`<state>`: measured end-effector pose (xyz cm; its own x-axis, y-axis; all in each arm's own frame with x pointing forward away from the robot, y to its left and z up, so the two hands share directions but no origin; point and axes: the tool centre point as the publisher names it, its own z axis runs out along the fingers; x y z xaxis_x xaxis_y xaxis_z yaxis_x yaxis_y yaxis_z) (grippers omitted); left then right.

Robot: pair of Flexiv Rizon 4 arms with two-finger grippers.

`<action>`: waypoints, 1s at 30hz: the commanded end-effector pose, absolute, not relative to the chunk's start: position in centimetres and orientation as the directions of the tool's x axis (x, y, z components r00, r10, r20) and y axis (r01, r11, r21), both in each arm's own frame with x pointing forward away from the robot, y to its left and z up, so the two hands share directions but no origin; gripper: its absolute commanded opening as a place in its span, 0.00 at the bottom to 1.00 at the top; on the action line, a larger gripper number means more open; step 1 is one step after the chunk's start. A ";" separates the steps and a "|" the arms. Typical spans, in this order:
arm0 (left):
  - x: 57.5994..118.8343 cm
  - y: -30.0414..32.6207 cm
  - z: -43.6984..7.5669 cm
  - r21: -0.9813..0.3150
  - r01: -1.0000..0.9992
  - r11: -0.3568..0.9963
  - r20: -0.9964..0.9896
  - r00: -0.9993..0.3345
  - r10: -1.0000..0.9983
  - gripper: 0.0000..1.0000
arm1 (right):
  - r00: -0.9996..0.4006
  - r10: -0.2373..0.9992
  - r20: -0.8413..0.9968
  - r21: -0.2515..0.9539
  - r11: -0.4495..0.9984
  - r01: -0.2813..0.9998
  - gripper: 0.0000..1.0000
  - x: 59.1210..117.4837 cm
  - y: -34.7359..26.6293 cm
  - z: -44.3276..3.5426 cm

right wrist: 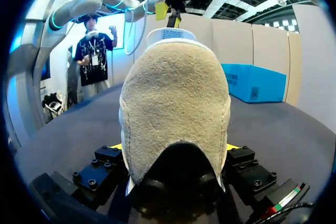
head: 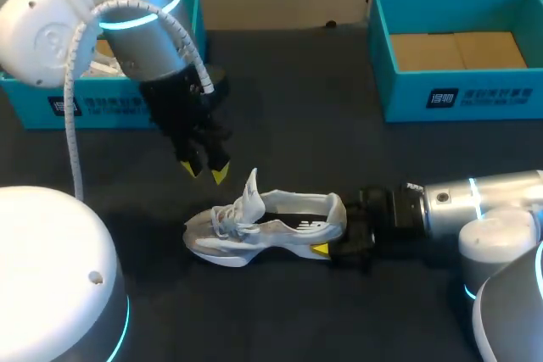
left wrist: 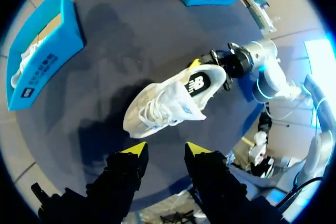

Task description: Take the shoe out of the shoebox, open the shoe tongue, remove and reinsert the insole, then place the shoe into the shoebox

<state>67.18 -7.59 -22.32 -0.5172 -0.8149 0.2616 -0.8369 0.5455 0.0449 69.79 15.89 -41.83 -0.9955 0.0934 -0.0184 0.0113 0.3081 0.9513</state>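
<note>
A white lace-up mesh trainer [head: 263, 231] lies mid-way on the dark counter [head: 297, 99]. Its long axis runs side to side, toe toward the left arm, heel toward the right. The right pincer [head: 333, 233] is clamped on the heel. The left pincer [head: 204, 168], fingers apart and empty, hovers with the raised tongue [head: 251, 188] just ahead.

The dark table [head: 288, 99] carries the teal left shoebox [head: 110, 106] and right shoebox [head: 462, 95] along its far edge. A white shoe [head: 254, 231] rests mid-table, nearer.

White shoe [head: 254, 231], tan heel [right wrist: 176, 108]; teal shoebox [head: 458, 99]; yellow fingertips [head: 219, 175]; dark table [head: 288, 108]
</note>
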 end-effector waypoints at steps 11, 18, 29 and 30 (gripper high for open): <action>66.7 -10.6 -19.4 0.072 -0.588 0.806 0.212 -0.781 -0.588 0.00 | -0.995 0.094 -0.019 0.950 0.313 0.012 0.00 69.7 16.0 -41.7; 66.2 -12.5 -18.6 0.056 -0.437 0.898 0.207 -0.875 -0.438 0.00 | -0.995 0.094 -0.019 0.950 0.313 0.012 0.00 69.7 16.0 -41.7; 66.3 -14.0 -18.4 0.089 -0.325 0.941 0.219 -0.916 -0.337 0.00 | -0.995 0.094 -0.019 0.950 0.313 0.012 0.00 69.7 16.0 -41.7; 66.3 -14.0 -18.4 0.089 -0.325 0.941 0.219 -0.916 -0.337 0.00 | -0.995 0.094 -0.019 0.950 0.313 0.012 0.00 69.7 16.0 -41.7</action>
